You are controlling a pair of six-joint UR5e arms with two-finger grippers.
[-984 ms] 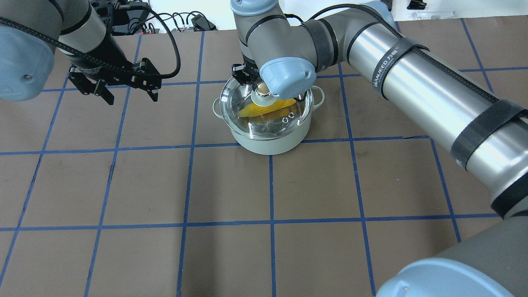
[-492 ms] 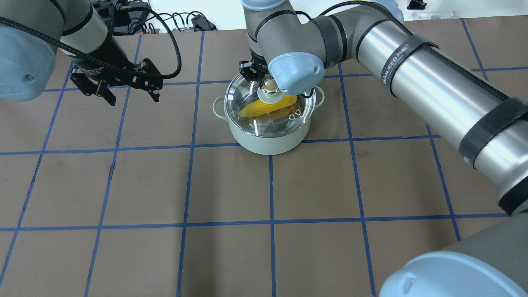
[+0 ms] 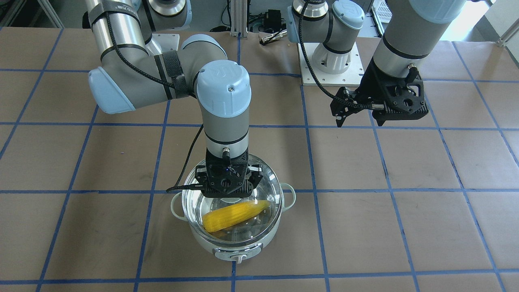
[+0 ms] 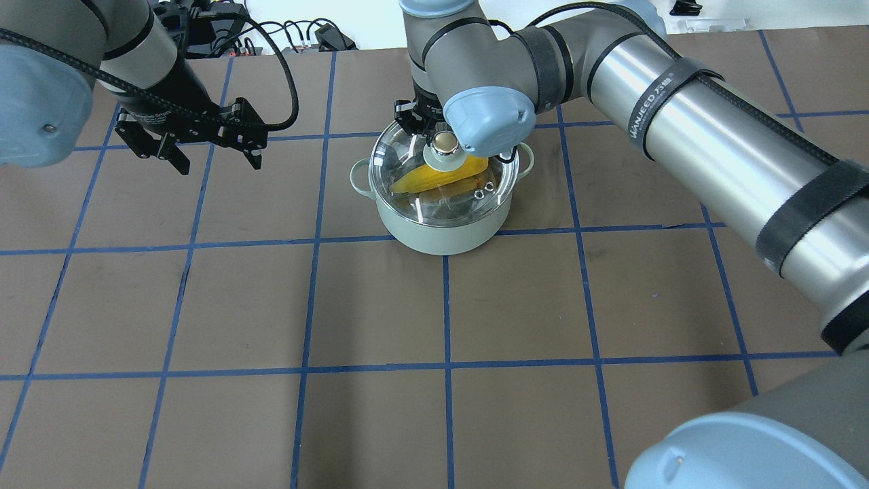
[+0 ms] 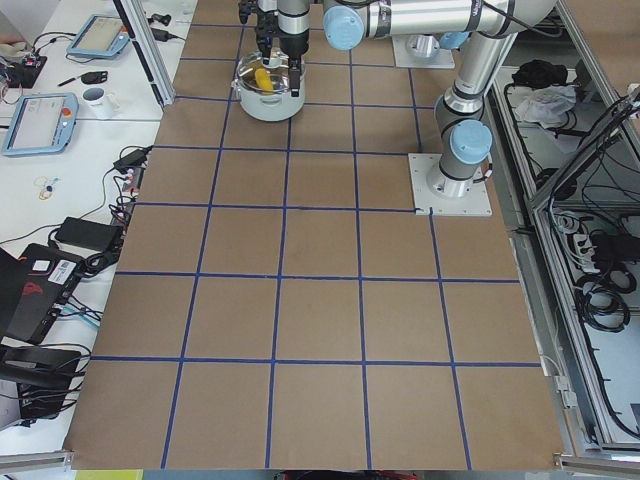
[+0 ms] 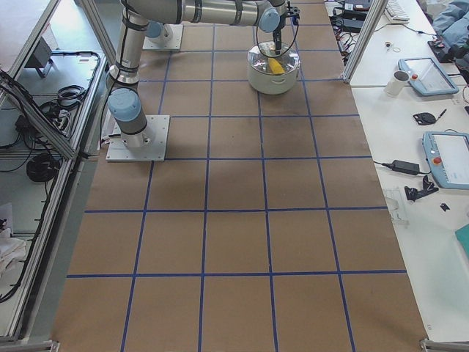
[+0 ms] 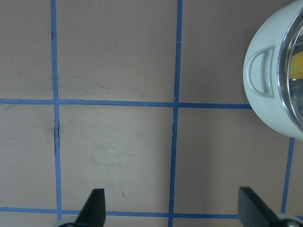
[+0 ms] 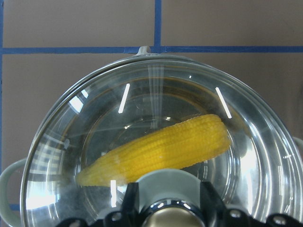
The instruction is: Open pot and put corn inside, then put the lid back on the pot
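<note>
The right gripper [image 8: 169, 189] grasps the lid [image 8: 118, 94] at its top, the lid sitting on the pot [image 4: 441, 234] with 1 corn [image 8: 161, 149] lying inside. The left gripper [image 4: 218, 163] hangs with fingers spread, well apart.

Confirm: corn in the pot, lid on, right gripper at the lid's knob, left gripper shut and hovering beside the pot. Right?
One thing is off: the left gripper is open, not shut. The left wrist view shows its fingertips wide apart over the table. The rest holds: corn in the pot, lid on, right gripper at the lid's knob.
</note>
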